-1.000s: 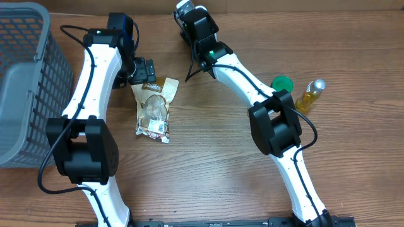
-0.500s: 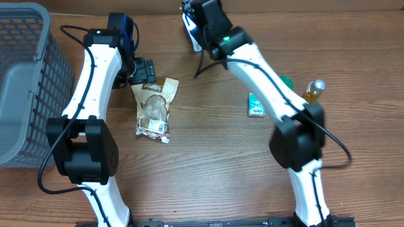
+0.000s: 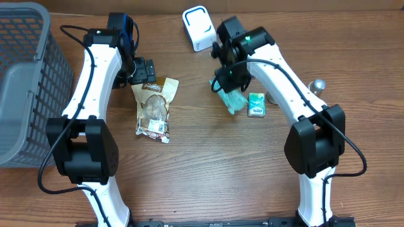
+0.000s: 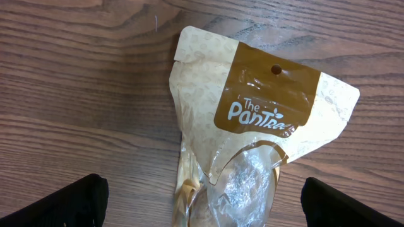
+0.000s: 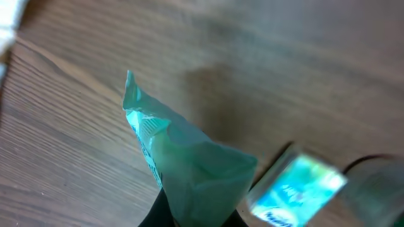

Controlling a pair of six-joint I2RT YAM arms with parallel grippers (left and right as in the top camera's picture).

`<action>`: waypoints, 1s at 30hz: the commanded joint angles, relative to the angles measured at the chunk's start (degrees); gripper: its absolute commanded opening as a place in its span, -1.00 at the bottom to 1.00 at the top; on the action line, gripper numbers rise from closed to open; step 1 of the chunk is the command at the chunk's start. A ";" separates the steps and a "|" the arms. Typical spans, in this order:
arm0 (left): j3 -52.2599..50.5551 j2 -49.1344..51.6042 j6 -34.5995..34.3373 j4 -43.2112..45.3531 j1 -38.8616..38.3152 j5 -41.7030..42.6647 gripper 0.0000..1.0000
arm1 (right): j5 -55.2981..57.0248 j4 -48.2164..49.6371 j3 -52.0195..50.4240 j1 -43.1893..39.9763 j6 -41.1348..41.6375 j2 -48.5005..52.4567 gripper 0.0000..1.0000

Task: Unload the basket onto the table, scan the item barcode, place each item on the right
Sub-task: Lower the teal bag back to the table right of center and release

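I am pinching the teal pouch (image 5: 183,157) by its lower edge between my right fingers (image 5: 154,217), which are pressed tight on the film. I am holding it over the tabletop (image 3: 189,176), near the white scanner (image 3: 197,28). To do this well, I judge I should be setting the pouch down on the table, without crumpling the film. My left fingers (image 4: 57,202) are hanging spread wide over the brown snack pouch (image 4: 252,126), gripping nothing.

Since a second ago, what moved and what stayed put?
The right gripper swung away from the white scanner, down beside the small green pack, shut on the teal pouch. The left gripper stayed open over the brown snack bag, which didn't move.
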 commanded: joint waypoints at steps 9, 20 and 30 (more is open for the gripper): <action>0.81 0.07 0.83 0.07 -0.17 -0.46 0.99 | -1.92 3.78 -10.45 0.00 3.17 0.37 -0.78; 0.81 0.07 0.83 0.07 -0.17 -0.46 0.99 | -1.25 6.54 -10.69 0.00 3.17 0.37 0.29; 0.81 0.07 0.83 0.07 -0.17 -0.46 0.99 | -8.72 12.09 -10.69 0.85 3.19 0.37 0.37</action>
